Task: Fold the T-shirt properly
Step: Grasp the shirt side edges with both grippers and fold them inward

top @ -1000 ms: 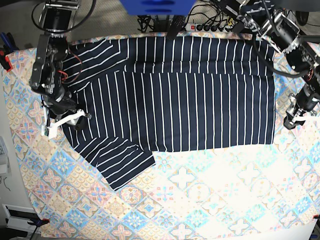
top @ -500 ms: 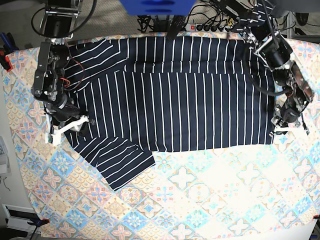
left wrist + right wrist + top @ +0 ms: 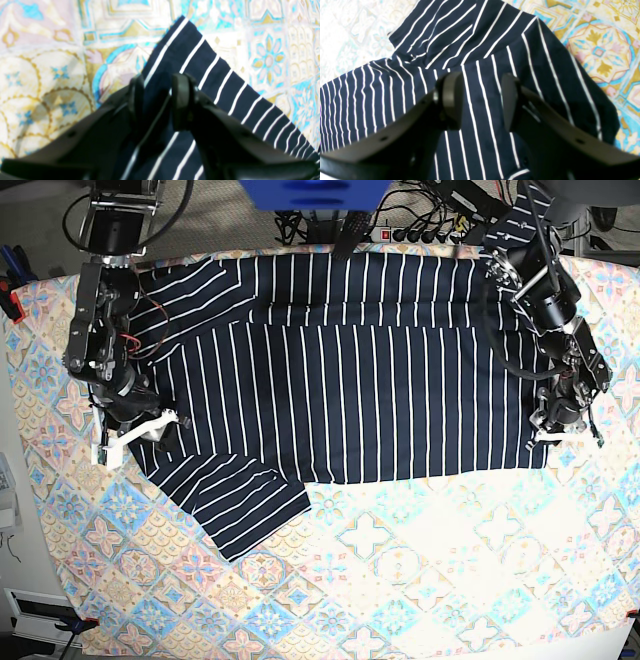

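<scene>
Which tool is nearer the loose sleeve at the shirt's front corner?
Right. The right tool sits over the shirt just above that sleeve; the left tool is at the opposite hem.

Left gripper moved onto T-shirt's corner.

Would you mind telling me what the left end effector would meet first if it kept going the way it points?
Probably the T-shirt: the left end effector points at its corner, though the remaining gap is unclear.
</scene>
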Tool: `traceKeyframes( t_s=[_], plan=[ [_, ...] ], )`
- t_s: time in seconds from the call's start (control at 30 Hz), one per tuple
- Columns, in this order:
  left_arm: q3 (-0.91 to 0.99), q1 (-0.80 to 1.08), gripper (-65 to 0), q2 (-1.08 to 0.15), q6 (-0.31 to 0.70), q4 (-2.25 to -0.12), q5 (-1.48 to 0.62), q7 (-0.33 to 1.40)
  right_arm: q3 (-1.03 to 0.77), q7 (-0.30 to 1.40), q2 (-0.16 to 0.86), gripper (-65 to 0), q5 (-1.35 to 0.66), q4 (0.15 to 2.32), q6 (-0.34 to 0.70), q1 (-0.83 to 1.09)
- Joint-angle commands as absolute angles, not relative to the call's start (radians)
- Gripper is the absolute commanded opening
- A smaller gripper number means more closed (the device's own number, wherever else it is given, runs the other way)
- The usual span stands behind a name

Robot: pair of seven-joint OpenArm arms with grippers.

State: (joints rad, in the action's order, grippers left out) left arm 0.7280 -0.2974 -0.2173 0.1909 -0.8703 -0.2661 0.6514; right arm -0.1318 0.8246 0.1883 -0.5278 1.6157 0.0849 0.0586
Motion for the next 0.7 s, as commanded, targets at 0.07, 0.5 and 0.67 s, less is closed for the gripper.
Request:
traceKeyframes(
  t_s=[0.07,0.5,0.67],
  plan=[
    [0.728,-0.323,-45.8,-0.257,0.193,-0.84,-0.272,0.611,-0.136,0.805,0.2,-40.6,-0.538,1.636,0.091,0.048],
    [0.727,-0.315,-46.0,-0.228,0.193,-0.839,-0.272,0.621,-0.136,0.805,0.199,-40.6,-0.538,1.636,0.091,0.048],
    [0.727,-0.297,-46.3,-0.216,0.197,-0.84,-0.282,0.676,-0.136,0.805,0.199,-40.6,-0.538,1.635,0.091,0.048]
  ],
)
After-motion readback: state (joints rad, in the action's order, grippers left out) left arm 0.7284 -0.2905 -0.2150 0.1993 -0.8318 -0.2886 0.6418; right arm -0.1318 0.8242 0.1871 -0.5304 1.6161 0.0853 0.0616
